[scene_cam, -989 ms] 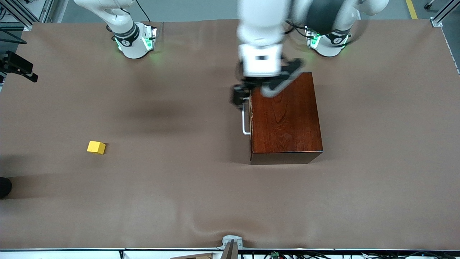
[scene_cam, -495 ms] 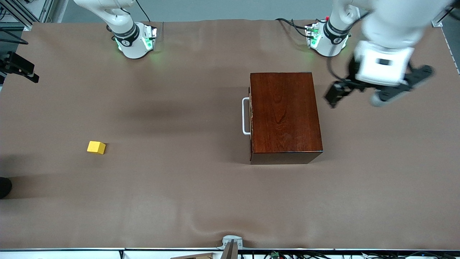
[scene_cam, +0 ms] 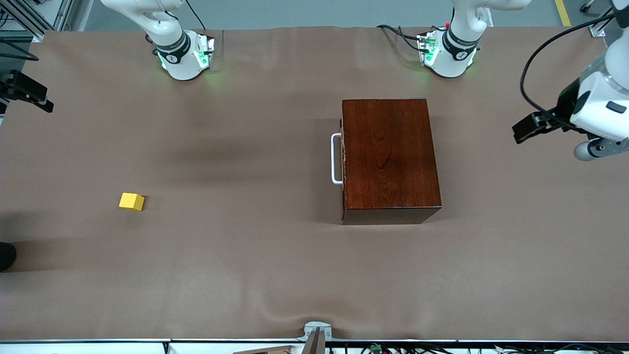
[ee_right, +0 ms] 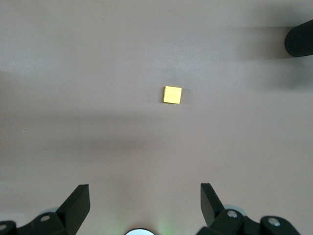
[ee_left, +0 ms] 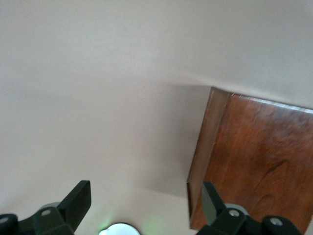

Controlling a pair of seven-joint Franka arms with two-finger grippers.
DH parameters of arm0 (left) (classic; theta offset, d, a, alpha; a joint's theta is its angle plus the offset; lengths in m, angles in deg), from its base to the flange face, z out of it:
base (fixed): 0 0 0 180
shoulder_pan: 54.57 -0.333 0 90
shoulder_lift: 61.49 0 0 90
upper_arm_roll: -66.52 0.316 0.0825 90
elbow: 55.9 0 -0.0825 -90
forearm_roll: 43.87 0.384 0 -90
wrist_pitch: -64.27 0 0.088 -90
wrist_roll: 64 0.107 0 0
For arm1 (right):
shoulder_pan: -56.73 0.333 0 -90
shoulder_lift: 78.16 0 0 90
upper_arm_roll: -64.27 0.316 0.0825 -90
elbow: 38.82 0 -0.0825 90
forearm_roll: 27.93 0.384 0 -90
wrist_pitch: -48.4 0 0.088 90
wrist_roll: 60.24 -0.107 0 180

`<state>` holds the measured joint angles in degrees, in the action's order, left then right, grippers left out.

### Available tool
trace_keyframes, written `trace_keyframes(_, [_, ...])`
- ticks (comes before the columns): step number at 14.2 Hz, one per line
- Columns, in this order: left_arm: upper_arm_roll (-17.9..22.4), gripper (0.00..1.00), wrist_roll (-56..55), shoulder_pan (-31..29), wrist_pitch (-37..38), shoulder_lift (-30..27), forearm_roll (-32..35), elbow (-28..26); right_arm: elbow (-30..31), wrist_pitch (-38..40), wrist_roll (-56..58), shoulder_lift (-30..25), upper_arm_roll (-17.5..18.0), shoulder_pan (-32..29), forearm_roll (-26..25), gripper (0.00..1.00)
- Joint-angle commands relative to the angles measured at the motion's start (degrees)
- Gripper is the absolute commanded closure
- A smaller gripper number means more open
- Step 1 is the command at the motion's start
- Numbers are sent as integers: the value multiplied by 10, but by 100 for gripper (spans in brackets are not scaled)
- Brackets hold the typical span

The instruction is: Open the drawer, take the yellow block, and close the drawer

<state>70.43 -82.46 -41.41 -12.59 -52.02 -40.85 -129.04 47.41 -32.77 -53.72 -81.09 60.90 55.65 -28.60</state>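
your drawer (scene_cam: 337, 158) sits closed in the wooden box (scene_cam: 388, 157). the yellow block (scene_cam: 131, 201) lies on the bench (scene_cam: 245, 270), well away toward the right arm's end. left claw (ee_left: 144, 208) hangs spread beside the box; right claw (ee_right: 144, 205) gapes empty above the block.

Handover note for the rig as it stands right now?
Left gripper: open, empty, up over the table's left-arm end, clear of the wooden box.
Right gripper: open, empty, high above the yellow block; arm waiting.
Drawer: closed, white handle facing the right arm's end.
Yellow block: on the open table toward the right arm's end, outside the drawer.
Done: by the look of it, everything: block out, drawer shut.
Left: nothing obvious; park the arms.
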Motion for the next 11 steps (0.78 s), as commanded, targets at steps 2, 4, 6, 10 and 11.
trace_keyframes(2, [-13, 0, 125, -51, -57, -119, -2, -163, 14, 0, 5, -15, 2, 2, -11, 0])
trace_keyframes(4, [-14, 0, 182, -66, -70, -160, -4, -210, 14, 0, 5, -15, 2, 2, -11, 0])
trace_keyframes(6, [-27, 0, 198, -75, -76, -193, -4, -245, 15, -3, 5, -15, 2, 3, -10, 0])
trace_keyframes(10, [-66, 0, 196, -93, -88, -234, -5, -276, 16, -6, 5, -15, 3, 2, -8, 0])
trace_keyframes(11, [-67, 0, 199, -93, -84, -234, -5, -270, 16, -5, 5, -15, 2, 2, -8, 0])
